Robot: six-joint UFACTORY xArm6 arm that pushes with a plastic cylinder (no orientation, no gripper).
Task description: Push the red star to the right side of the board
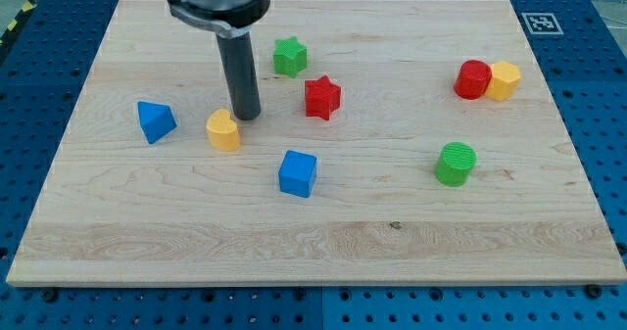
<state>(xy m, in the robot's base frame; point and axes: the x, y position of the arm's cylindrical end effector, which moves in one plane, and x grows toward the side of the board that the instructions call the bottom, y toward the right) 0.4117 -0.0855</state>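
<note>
Wooden worktop (323, 242) held the small red plastic star block (322, 98) near its top-middle, far from the right edge. No jaws existed; my tip (246, 115) sat left of it, beside the yellow block (223, 130). Pushing remained undone.

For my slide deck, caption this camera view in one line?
My tip rests beside the yellow block, left of the red star, which sits mid-board.

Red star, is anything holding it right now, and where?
Nothing holds the red star. My tip can only push; it stands to the star's left, apart from it, beside the yellow block.
</note>
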